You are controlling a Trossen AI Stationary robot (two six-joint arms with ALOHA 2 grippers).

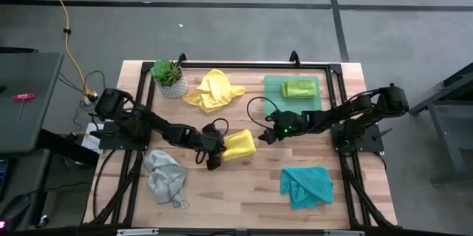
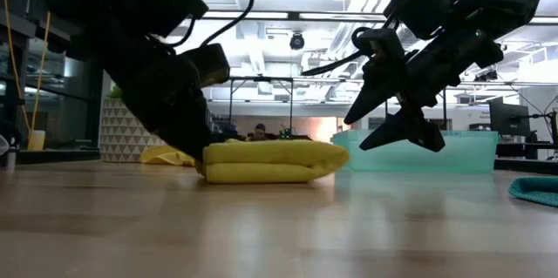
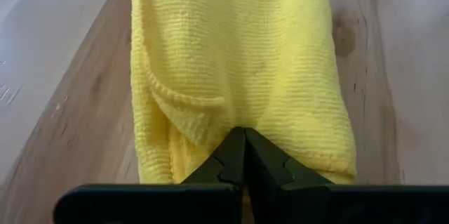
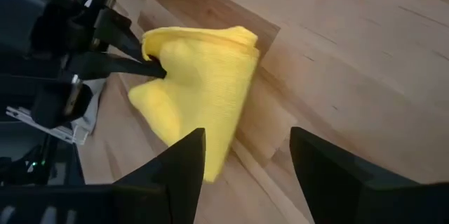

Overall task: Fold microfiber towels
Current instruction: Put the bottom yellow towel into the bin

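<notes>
A folded yellow microfiber towel (image 1: pixel 239 146) at table centre is being pinched, seemingly at its edge, by the left gripper (image 3: pixel 244 155); the right gripper (image 4: pixel 247 155), spread, is hovering nearby. Layers should be kept aligned.

Five microfiber towels are counted on the table (image 1: pixel 244 184): two yellow (image 1: pixel 238 146) (image 1: pixel 214 90), one grey (image 1: pixel 165 177), one teal-blue (image 1: pixel 306 185) and one lime green (image 1: pixel 298 87). One translucent green tray (image 1: pixel 275 85) is seen at 1 o'clock, and one potted plant (image 1: pixel 168 75) at 11 o'clock. Two arms are counted, each with one gripper (image 1: pixel 213 156) (image 1: pixel 264 135).
</notes>
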